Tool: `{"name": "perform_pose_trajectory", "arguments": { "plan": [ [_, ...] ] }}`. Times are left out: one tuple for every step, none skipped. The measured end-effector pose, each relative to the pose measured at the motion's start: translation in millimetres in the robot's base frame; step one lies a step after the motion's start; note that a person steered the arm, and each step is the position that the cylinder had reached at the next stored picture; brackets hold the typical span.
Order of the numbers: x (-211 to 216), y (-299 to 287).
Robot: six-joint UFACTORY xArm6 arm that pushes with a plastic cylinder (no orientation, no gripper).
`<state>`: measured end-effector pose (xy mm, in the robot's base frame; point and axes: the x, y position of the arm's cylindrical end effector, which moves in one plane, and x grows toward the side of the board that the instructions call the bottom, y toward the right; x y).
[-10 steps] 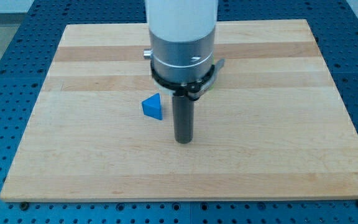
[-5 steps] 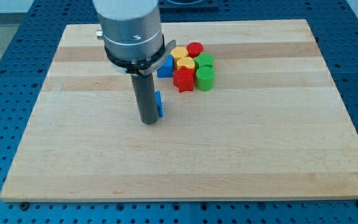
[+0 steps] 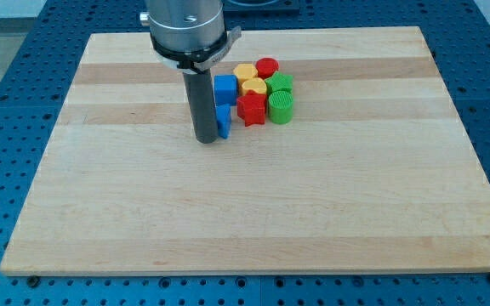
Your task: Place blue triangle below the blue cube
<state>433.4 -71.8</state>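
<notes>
The rod comes down from the view's top and my tip [image 3: 207,138] rests on the pale wooden table [image 3: 245,221], left of centre and toward the upper half of the board. There is no end effector with jaws here, only the plain dark rod, so nothing is being held. Pressed against the tip's right side is the blue triangle [image 3: 224,121], mostly hidden behind the rod so only a narrow blue sliver shows. Directly above it in the view, and seemingly touching it, sits the blue cube [image 3: 225,87]. To the cube's right the other blocks are bunched tightly: a yellow block [image 3: 244,72] and a red cylinder [image 3: 267,67] along the top, a second yellow block [image 3: 253,87] and a green block [image 3: 281,83] in the middle, and a red star-shaped block [image 3: 250,108] beside a green cylinder [image 3: 281,107] at the bottom. The red star lies just right of the triangle.
</notes>
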Motion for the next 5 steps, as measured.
{"name": "perform_pose_trajectory", "arguments": {
  "plan": [
    [-5,0],
    [-5,0],
    [-3,4],
    [-3,14],
    [-4,14]
  ]
}}
